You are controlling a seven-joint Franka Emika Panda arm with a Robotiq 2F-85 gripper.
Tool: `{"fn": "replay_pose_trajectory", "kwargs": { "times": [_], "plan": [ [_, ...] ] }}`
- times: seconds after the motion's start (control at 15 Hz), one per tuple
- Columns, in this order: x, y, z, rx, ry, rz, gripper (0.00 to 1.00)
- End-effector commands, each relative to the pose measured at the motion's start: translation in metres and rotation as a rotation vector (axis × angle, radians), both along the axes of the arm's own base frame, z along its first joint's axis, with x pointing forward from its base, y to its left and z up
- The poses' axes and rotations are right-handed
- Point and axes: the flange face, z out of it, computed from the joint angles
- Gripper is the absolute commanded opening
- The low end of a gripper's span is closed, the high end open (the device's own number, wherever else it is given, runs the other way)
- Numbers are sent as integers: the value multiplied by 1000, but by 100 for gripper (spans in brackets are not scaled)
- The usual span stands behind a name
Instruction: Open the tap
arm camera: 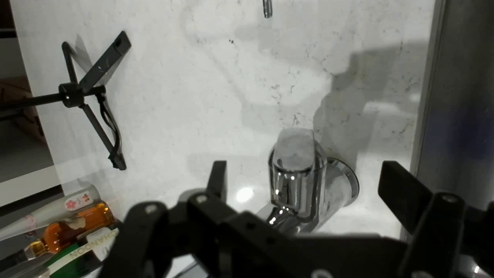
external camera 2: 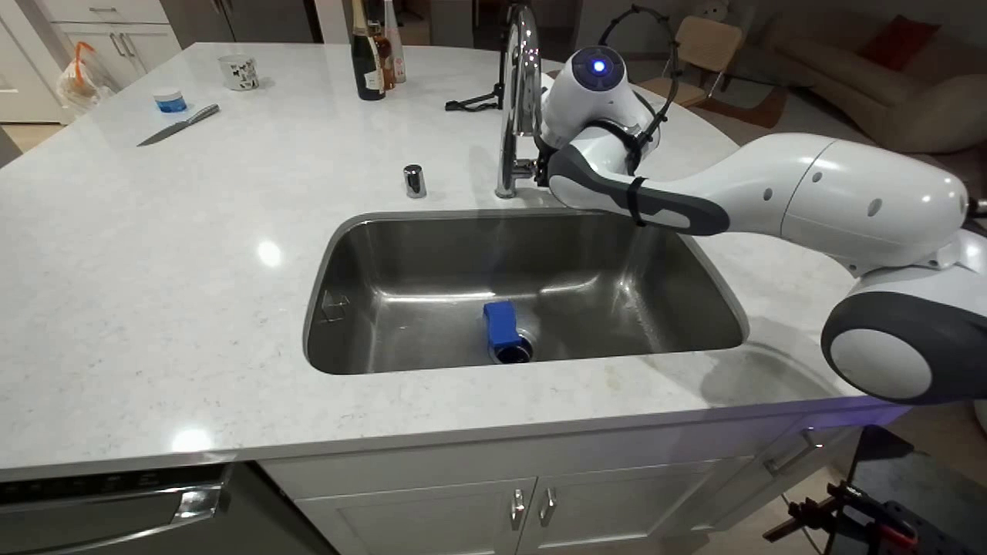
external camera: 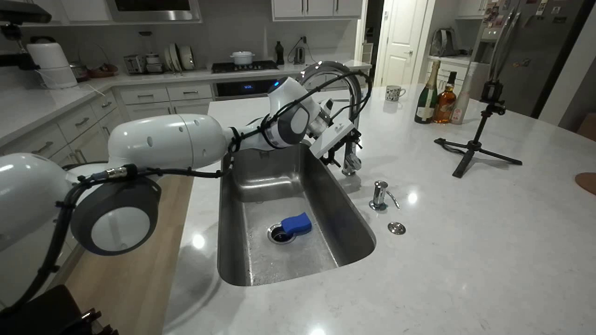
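The tap (external camera: 355, 100) is a tall chrome gooseneck beside the sink. Its upright also shows in an exterior view (external camera 2: 509, 142). In the wrist view the tap's base and side lever (arm camera: 295, 152) fill the middle, with the lever's rounded end facing up. My gripper (arm camera: 305, 173) is open, with its black fingers apart on either side of the lever and a gap on both sides. In an exterior view the gripper (external camera: 345, 150) is tilted down close to the tap's lower part. In an exterior view (external camera 2: 542, 166) it is mostly hidden by the arm and the tap.
The steel sink (external camera: 326, 200) holds a blue sponge (external camera: 296, 224) by the drain. A chrome soap dispenser (external camera: 379, 195) and round cap (external camera: 396, 228) sit along the counter. A tripod (external camera: 474, 145), several bottles (external camera: 426, 102), a mug (external camera: 393, 93) and a knife (external camera 2: 179, 126) are farther off.
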Motion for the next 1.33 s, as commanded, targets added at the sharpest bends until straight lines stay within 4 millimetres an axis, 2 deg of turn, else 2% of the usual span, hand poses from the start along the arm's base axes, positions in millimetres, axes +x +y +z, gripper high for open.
{"fn": "replay_pose_trajectory", "kwargs": {
  "times": [0.0, 0.33, 0.4, 0.53, 0.93, 1.07, 1.13, 1.2, 1.27],
  "plan": [
    [-1, -7, 5, -27, -20, -7, 100],
    [-3, -16, 6, -31, -2, -14, 100],
    [-3, -17, 6, -32, -4, -16, 75],
    [-3, -17, 6, -32, -6, -15, 66],
    [-3, -16, 5, -35, -9, -16, 18],
    [-3, -15, 4, -32, -2, -21, 7],
    [-3, -16, 4, -33, 0, -23, 10],
    [-3, -15, 4, -29, 2, -26, 34],
    [-3, -15, 4, -29, 3, -27, 17]
  ]
}}
